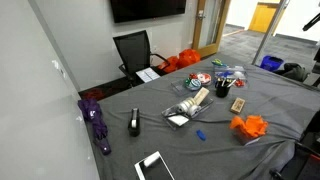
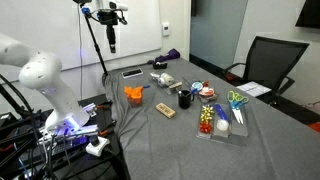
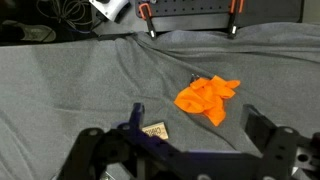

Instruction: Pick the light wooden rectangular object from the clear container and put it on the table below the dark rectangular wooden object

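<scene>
The light wooden rectangular object (image 1: 200, 97) lies tilted in the clear container (image 1: 184, 112) near the middle of the grey-cloth table (image 1: 150, 100). The container also shows in an exterior view (image 2: 163, 80). The dark rectangular wooden object (image 1: 238, 104) lies on the cloth to the right of it and shows in an exterior view (image 2: 166, 110). In the wrist view my gripper (image 3: 195, 113) is open and empty, high above the cloth near an orange crumpled cloth (image 3: 207, 98). A small tan rectangle (image 3: 153, 131) sits by its left finger. The container is out of the wrist view.
A black cup of pens (image 1: 222, 88) stands behind the dark block. The orange cloth (image 1: 250, 126), a purple item (image 1: 97, 122), a black object (image 1: 135, 122), a tablet (image 1: 155, 165) and a tray of colourful items (image 2: 222, 115) lie on the table. The white arm (image 2: 35, 72) stands at the table's end.
</scene>
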`<state>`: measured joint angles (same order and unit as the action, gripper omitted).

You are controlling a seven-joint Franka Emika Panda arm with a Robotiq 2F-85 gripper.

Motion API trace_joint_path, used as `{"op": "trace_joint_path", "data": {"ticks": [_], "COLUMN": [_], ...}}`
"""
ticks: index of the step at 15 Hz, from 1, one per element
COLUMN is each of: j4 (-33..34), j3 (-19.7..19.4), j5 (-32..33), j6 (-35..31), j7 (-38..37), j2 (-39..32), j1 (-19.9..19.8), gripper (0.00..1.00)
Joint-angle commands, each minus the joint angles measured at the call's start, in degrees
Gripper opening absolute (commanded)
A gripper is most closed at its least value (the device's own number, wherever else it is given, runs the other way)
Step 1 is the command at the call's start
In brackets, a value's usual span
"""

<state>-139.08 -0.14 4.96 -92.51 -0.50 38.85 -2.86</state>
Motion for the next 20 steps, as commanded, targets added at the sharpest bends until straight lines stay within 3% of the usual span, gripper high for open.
{"op": "trace_joint_path", "data": {"ticks": [1,9,15,20], "j4": [0.1,0.5,4.6,9.6], "j3": [-0.3,-0.5,-0.8,-2.0], "j5": [0.2,-3.1,-7.6,-11.1], "j6": [0.1,-2.3,-9.6,-17.3], "j7": [-0.2,-2.6,-7.3,-6.1], "j2": [0.0,-3.6,-15.4,-25.7], "j1": [0.4,0.3,-0.2,0.0], "gripper": [1.0,1.0,1.0,1.0]}}
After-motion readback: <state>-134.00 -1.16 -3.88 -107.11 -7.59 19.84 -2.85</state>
